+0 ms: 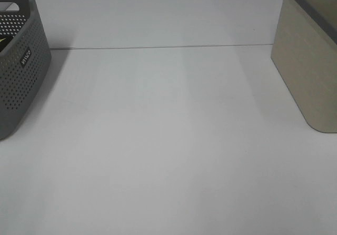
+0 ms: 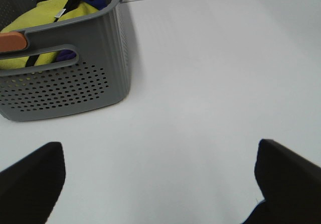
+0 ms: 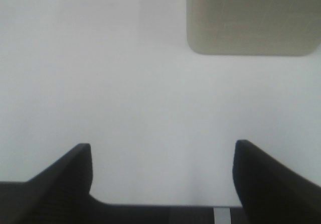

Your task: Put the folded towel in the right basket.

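While hovering over bare white table [image 1: 168,156], both grippers spread wide, holding nothing: left gripper [image 2: 160,184], right gripper [image 3: 161,176]. Beige right basket [image 1: 310,61] near, ahead of right gripper, apart. Grey perforated left basket [image 2: 70,78] w/ yellow cloth [image 2: 45,18] inside; can't tell if folded towel.

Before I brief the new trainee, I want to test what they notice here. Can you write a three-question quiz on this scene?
1. True or false: the left end effector is open.
2. Which basket shows yellow cloth inside: the grey basket or the beige basket?
3. Fill in: the table between the baskets holds ___ towel.

Key: 1 true; 2 grey basket; 3 no
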Controlling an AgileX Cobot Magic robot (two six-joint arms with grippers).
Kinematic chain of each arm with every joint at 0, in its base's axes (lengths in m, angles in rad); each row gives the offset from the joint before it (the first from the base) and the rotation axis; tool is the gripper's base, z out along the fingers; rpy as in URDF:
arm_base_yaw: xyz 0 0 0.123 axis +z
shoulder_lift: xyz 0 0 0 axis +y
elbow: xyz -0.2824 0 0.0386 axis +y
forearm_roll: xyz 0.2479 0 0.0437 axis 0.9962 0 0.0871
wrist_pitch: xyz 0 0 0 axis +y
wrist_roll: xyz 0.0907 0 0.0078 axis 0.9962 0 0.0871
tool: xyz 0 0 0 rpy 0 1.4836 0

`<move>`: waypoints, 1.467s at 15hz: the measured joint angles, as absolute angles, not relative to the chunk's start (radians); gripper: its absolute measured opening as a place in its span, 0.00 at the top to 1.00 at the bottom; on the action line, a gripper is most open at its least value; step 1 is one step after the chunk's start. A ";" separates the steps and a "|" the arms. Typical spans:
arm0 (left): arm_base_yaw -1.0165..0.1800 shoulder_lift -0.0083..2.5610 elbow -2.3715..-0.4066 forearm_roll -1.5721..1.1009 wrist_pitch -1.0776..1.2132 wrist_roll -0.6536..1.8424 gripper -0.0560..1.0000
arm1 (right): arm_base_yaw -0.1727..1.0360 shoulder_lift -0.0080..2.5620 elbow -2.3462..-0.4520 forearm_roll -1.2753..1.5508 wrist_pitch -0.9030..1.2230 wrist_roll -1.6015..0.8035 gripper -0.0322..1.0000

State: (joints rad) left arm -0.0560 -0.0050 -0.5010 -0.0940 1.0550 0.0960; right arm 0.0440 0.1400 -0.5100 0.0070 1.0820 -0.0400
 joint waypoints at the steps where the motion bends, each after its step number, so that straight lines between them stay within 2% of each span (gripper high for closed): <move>1: -0.056 -0.005 -0.501 -0.094 1.055 0.096 0.02 | 0.044 0.080 -0.510 0.012 1.078 -0.055 0.26; 4: -0.056 -0.005 -0.501 -0.094 1.055 0.096 0.02 | 0.044 -0.005 -0.510 0.021 1.072 -0.064 0.26; 10: -0.056 -0.005 -0.501 -0.094 1.055 0.096 0.02 | 0.044 -0.007 -0.510 0.025 1.071 -0.064 0.26; 14: -0.056 -0.005 -0.501 -0.094 1.055 0.096 0.02 | -0.017 -0.007 -0.510 0.030 1.070 -0.064 0.26; 22: -0.056 -0.005 -0.501 -0.094 1.055 0.096 0.02 | -0.017 -0.007 -0.510 0.054 1.069 -0.064 0.26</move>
